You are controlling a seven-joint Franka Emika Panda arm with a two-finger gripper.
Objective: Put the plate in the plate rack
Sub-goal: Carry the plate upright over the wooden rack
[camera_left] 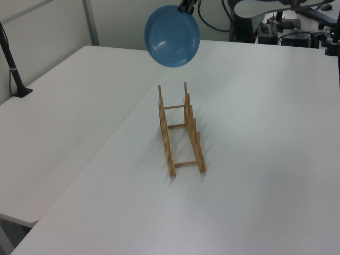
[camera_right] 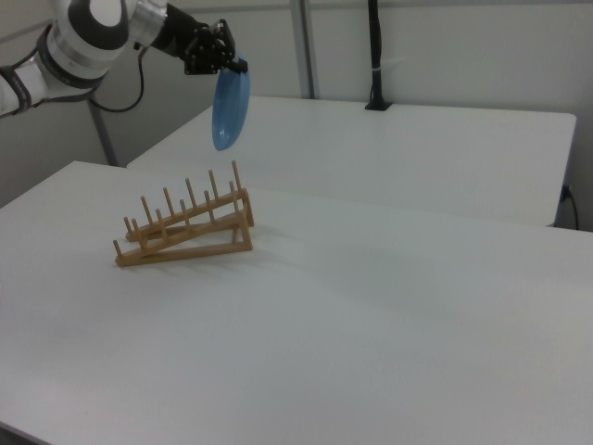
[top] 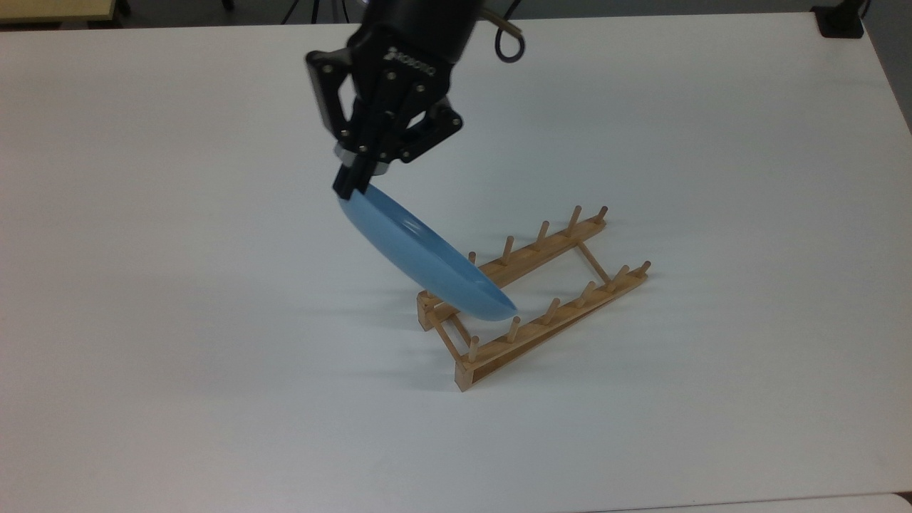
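Top view: a black end effector is seen clamped on the rim of a round light-blue plate, which is carried in the air, tipped nearly onto its edge. In the top view the plate's lower edge overlaps the near end of a light-brown wooden plate rack. In the right view the plate is shown hanging almost upright, well above the rack and beyond its taller end, so it is judged not to be over a slot yet. In the left view the plate faces the camera, above and behind the rack.

The step in hand is judged to be carrying the plate over the rack and lowering it in. For this to be done well, the plate is best brought fully upright, turned so that its face lies across the two rails, centred over a gap between two pairs of pegs, then lowered slowly until its lower rim rests on both rails. The grip is best released only once the plate is supported by the pegs. A peg top could be struck if the descent is misaligned.

The rack stands on the white surface with nothing held in any of its slots.
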